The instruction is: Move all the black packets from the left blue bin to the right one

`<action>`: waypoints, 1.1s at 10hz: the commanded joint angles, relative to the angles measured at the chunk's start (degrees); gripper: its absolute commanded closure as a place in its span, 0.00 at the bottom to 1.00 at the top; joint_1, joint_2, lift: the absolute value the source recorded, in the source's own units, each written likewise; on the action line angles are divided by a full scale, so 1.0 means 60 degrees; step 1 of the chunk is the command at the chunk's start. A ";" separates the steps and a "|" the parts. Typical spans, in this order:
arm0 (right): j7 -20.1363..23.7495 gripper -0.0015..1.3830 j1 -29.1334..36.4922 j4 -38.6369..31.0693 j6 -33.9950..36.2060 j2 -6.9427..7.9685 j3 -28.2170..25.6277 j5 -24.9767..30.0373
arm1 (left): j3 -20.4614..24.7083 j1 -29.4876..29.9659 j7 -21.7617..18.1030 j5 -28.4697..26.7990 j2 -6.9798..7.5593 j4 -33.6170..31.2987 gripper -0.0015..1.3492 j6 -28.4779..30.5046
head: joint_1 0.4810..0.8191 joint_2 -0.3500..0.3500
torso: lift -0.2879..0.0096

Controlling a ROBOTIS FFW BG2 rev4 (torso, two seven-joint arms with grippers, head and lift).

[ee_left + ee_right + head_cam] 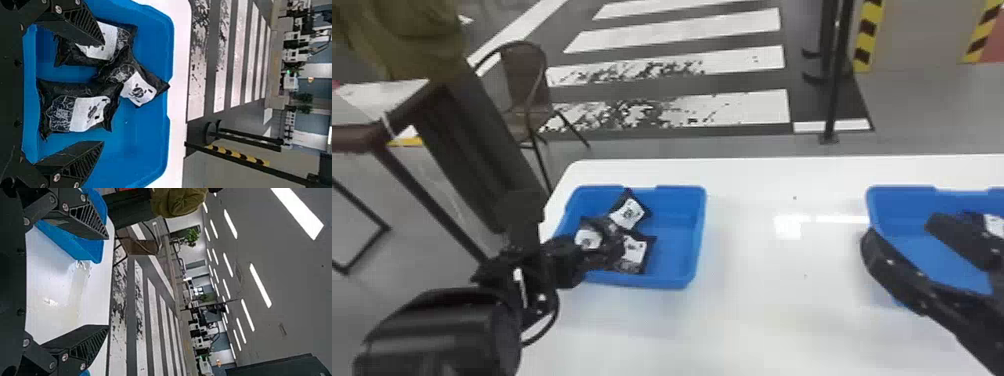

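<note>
Three black packets with white labels lie in the left blue bin (694, 240); one packet (630, 211) leans toward the far wall, overlapping the others. My left gripper (612, 245) is over them. In the left wrist view, the left gripper (103, 92) stands open above a packet (91, 111), with another packet (105, 41) partly behind one finger. My right gripper (902, 229) is open over the right blue bin (902, 195), where part of a packet (995, 225) shows beside a finger. The right wrist view has the open right gripper (107, 282) with nothing between its fingers.
Both bins stand on a white table (757, 310), with a wide stretch of tabletop between them. Beyond the table's far left corner are a brown chair (524, 80) and a person standing. A dark post (837, 75) rises from the floor behind.
</note>
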 commanded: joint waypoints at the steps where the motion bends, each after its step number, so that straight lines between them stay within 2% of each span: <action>1: 0.0007 0.17 0.0076 -0.0005 0.0082 0.0002 0.0099 -0.0087 | -0.0249 -0.0576 0.0082 -0.0060 0.0125 0.0430 0.11 0.0990 | 0.63 0.92 | 0.50; 3: 0.0051 0.17 0.0100 -0.0005 0.0176 0.0016 0.0099 -0.0182 | -0.0592 -0.1115 0.0243 -0.0117 0.0154 0.1039 0.11 0.1763 | 0.63 0.92 | 0.50; 6: 0.0065 0.17 0.0053 0.0089 0.0246 0.0031 0.0195 -0.0334 | -0.0915 -0.1865 0.0272 -0.0269 0.0257 0.2188 0.12 0.1787 | 0.63 0.90 | 0.50; 8: 0.0095 0.17 0.0053 0.0112 0.0340 0.0031 0.0195 -0.0392 | -0.1144 -0.2264 0.0258 -0.0193 0.0345 0.2938 0.18 0.1857 | 0.63 0.90 | 0.50; 9: 0.0095 0.17 0.0029 0.0112 0.0340 0.0031 0.0195 -0.0392 | -0.1239 -0.2334 0.0243 -0.0079 0.0374 0.3102 0.34 0.1880 | 0.63 0.89 | 0.50; 10: 0.0095 0.17 0.0053 0.0112 0.0340 0.0031 0.0195 -0.0411 | -0.1258 -0.2311 0.0243 0.0093 0.0359 0.3125 0.60 0.1857 | 0.63 0.89 | 0.50; 11: 0.0095 0.17 0.0029 0.0112 0.0340 0.0046 0.0195 -0.0449 | -0.1277 -0.2287 0.0228 0.0131 0.0359 0.3125 0.77 0.1646 | 0.63 0.87 | 0.50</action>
